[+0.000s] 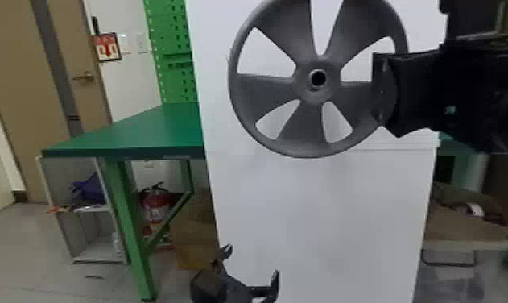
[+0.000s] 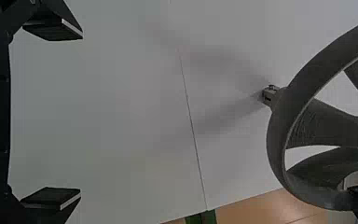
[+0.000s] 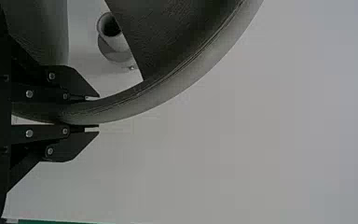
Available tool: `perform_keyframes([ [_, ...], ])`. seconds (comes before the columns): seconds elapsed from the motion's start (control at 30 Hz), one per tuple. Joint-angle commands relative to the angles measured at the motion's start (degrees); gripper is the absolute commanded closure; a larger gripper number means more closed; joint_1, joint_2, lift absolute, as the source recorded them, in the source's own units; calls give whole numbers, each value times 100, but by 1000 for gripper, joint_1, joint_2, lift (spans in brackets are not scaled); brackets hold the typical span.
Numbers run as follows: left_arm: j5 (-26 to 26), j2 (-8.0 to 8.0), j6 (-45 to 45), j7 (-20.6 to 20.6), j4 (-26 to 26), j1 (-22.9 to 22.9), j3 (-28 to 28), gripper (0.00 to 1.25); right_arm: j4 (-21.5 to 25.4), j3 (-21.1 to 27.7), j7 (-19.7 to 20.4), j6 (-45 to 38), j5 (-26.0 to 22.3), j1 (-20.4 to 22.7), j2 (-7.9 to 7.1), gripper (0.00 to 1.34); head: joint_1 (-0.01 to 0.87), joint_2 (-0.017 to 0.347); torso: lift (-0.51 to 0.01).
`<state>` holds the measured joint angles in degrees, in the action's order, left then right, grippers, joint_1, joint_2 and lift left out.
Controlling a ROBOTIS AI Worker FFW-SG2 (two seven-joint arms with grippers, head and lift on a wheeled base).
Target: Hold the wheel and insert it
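In the head view, my right gripper (image 1: 405, 88) is at the right side of the grey spoked wheel (image 1: 265, 86), which stands upright before a white panel. In the right wrist view, the right gripper (image 3: 93, 112) is shut on the wheel's rim (image 3: 154, 98). Through a gap between spokes, a round tube (image 3: 116, 42) shows against the panel. A small fitting (image 2: 269, 94) appears beside the wheel (image 2: 277, 144) in the left wrist view. Low in the head view is my left gripper (image 1: 251, 264), open; in its wrist view the left gripper (image 2: 81, 113) has nothing between its fingers.
The white panel (image 1: 321, 225) rises behind the wheel and both grippers. A green table (image 1: 144, 131) stands to the left, with a shelf unit (image 1: 93, 209) and a fire extinguisher (image 1: 157, 203) lower down. Boxes (image 1: 462, 221) lie at the right.
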<state>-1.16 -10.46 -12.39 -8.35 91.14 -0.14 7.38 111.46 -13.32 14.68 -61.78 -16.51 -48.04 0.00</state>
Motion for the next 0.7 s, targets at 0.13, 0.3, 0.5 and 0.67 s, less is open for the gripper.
perform_keyframes([
  [0.13, 19, 0, 0, 0, 0, 5, -26, 101, -107, -22, 0, 8, 34, -13, 5, 1156, 344, 310, -484],
  [0.3, 19, 0, 0, 0, 0, 5, -18, 99, -151, -4, 0, 17, 34, -22, 5, 1156, 344, 310, -484],
  [0.5, 19, 0, 0, 0, 0, 5, -18, 101, -151, 4, 0, 35, 34, -57, 5, 1156, 344, 310, -484],
  [0.67, 19, 0, 0, 0, 0, 5, -26, 101, -151, 31, 0, 52, 43, -66, 5, 1156, 344, 310, -484],
])
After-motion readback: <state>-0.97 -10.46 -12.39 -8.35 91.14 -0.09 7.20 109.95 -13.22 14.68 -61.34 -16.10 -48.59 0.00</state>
